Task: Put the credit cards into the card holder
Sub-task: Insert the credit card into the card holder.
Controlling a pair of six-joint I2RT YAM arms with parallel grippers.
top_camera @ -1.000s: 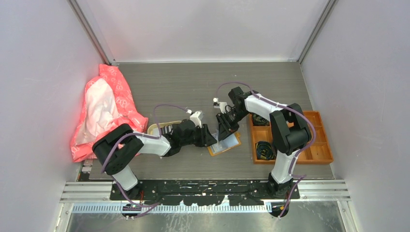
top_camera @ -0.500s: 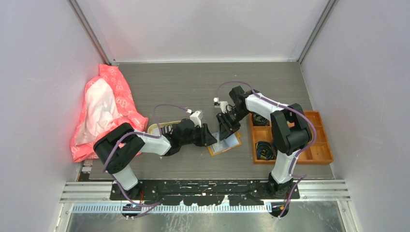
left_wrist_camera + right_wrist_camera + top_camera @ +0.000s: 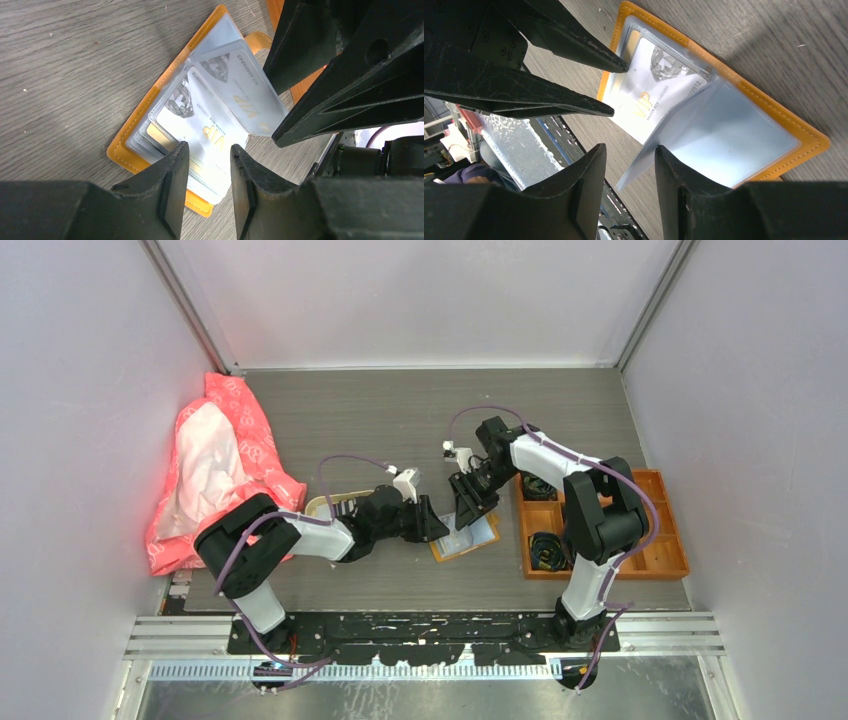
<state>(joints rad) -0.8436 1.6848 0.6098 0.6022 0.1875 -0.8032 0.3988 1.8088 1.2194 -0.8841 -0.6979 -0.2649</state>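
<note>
From above, my left gripper (image 3: 437, 530) and right gripper (image 3: 467, 515) meet tip to tip over the open card holder (image 3: 480, 537). Left wrist: my fingers stand apart, pinching nothing, with a white credit card (image 3: 210, 125) slotted in the holder just beyond them. Right wrist: my jaws are spread, and a clear sleeve (image 3: 724, 145) is raised toward their gap.

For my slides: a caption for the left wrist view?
Left gripper open over a VIP card in the orange card holder.

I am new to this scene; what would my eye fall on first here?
The crumpled pink bag on the left is the brightest thing. In the centre, the left fingers and right fingers meet over the open mustard card holder, whose clear sleeves show silver VIP cards. An orange box stands on the right.
</note>
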